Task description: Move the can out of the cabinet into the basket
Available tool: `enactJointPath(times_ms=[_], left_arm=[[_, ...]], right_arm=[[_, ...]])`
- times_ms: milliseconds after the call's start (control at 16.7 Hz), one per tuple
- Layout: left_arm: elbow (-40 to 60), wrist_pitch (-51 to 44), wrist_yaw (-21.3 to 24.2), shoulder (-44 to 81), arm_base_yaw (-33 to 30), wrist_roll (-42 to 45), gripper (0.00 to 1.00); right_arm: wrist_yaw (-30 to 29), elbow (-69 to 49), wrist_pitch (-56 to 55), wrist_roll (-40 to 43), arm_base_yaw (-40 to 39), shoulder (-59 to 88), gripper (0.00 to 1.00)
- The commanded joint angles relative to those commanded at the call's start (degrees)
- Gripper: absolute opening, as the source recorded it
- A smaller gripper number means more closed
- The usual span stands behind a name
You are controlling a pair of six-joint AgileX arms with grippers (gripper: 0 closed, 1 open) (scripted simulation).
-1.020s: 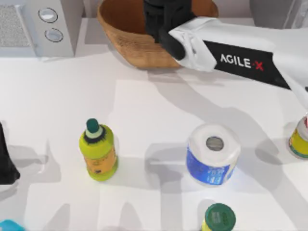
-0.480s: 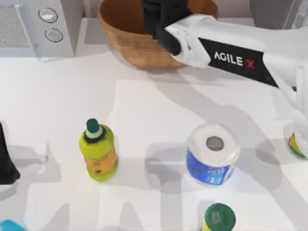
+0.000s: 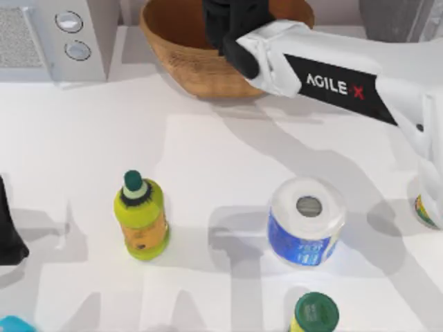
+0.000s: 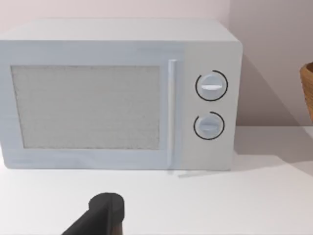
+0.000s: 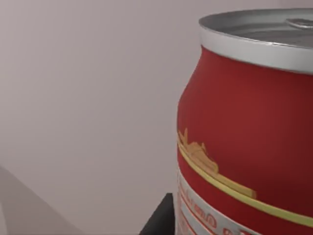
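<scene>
The can (image 5: 249, 132) is red with a gold stripe and a silver top, and it looms close in the right wrist view beside a dark finger (image 5: 159, 223). My right gripper (image 3: 232, 21) is shut on it and hangs over the wicker basket (image 3: 187, 62) at the table's back middle. In the top view the gripper and wrist cover the can. A grey corner of the cabinet (image 3: 391, 17) shows at the back right. My left gripper (image 3: 8, 232) stays parked at the table's left edge.
A white microwave (image 3: 48, 38) with two knobs stands at the back left. On the table stand a yellow-green bottle (image 3: 142, 218), a toilet roll (image 3: 306, 220), a green-lidded jar (image 3: 315, 312) and a yellow item (image 3: 426, 207) at the right edge.
My right arm has shifted a little to the left and farther back over the basket, carrying the can. The left arm has not moved.
</scene>
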State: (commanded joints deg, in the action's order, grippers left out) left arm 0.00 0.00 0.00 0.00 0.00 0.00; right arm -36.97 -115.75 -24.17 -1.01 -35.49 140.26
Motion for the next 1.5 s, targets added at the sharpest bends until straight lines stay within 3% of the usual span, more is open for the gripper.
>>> enactJointPath(times_ms=[600,1500], left_arm=[[0.00,0.00,0.00,0.00,0.00,0.00,1.00],[0.00,0.00,0.00,0.00,0.00,0.00,1.00]], right_arm=[[0.00,0.00,0.00,0.00,0.00,0.00,0.98],[0.00,0.00,0.00,0.00,0.00,0.00,1.00]])
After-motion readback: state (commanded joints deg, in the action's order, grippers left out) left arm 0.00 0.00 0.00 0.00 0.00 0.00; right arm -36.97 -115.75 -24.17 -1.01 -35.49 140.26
